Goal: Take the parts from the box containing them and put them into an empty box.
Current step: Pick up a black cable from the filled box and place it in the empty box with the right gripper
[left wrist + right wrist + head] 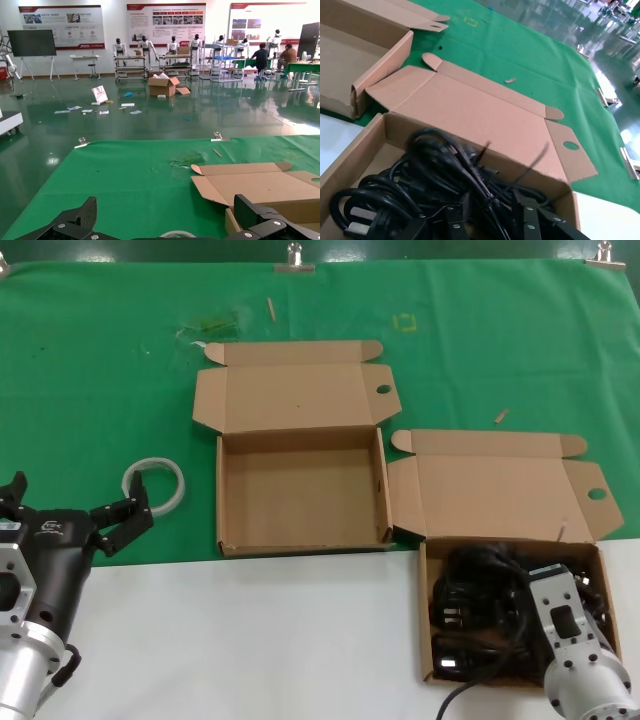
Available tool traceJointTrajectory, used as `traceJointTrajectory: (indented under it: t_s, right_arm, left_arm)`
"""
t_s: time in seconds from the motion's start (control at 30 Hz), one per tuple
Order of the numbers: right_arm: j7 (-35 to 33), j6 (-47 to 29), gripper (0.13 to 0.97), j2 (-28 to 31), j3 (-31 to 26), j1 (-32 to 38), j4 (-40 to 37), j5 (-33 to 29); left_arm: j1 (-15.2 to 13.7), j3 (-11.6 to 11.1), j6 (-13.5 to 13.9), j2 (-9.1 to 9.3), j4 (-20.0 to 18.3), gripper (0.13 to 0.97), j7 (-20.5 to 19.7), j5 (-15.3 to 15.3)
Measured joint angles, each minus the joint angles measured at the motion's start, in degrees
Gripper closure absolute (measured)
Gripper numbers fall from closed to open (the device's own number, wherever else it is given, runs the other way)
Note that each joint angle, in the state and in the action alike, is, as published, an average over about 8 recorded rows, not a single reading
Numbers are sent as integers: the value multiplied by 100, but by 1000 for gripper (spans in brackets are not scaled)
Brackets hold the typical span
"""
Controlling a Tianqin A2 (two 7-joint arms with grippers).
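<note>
Cords wait in the near-right box (pixel 432 570), right gripper (pixel 520 225) lowered among them.
Parts (pixel 480 615) lie tangled; its grip seems unclosed. Left gripper (pixel 75 515) hangs open beside the empty box (pixel 300 540), lid back for loading.

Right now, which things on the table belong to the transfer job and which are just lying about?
Job:
- power cords
- full box holding them
- empty box
- right tool, down among the cords
- left tool, waiting

Lying about:
- white tape ring
- small scraps on the green cloth
</note>
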Motion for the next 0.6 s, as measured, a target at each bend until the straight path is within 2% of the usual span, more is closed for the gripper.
traceJointTrajectory:
  t_s: [0.17,0.3,0.6]
  right_arm:
    - [-87,43,807,-13,23,2,89,0]
    - [-172,108,807,-16,35,4,213,0]
    - [-367,343,905,-16,79,-37,626,0]
  left_arm:
    - [0,0,0,0,0,132,0,0]
    - [0,0,0,0,0,132,0,0]
    - [0,0,0,0,0,132,0,0]
